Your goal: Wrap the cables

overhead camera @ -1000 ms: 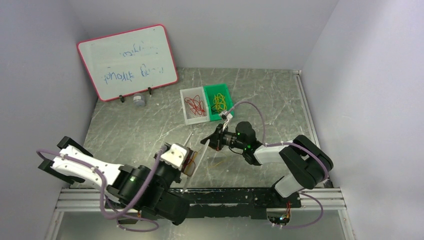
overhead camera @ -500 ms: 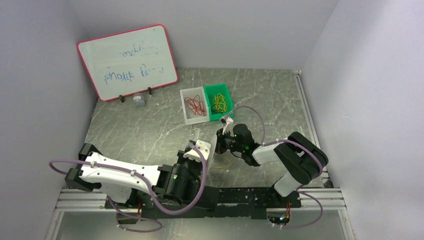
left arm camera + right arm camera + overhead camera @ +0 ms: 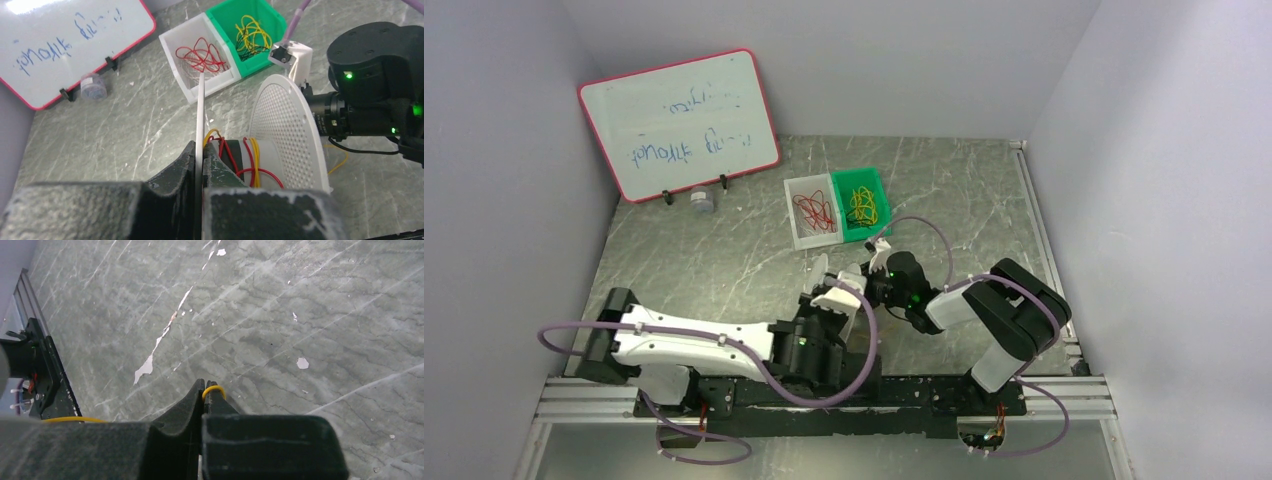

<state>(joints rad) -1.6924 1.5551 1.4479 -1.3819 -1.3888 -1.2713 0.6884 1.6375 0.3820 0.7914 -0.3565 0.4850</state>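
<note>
My left gripper is shut on the thin near flange of a white spool, seen edge-on. Red and yellow cables are wound round the spool's hub, in front of its perforated far flange. My right gripper is shut on a yellow cable that loops over one fingertip; a strand of it trails off left. In the top view the left gripper and the spool sit right beside the right gripper, near the table's front middle.
A white bin of red cables and a green bin of yellow cables stand behind the grippers. A whiteboard leans at the back left with a small jar in front. The mounting rail runs along the near edge.
The left arm has swung right and forward, carrying the spool up against the right gripper. The right gripper has shifted slightly right. Both stay shut.
</note>
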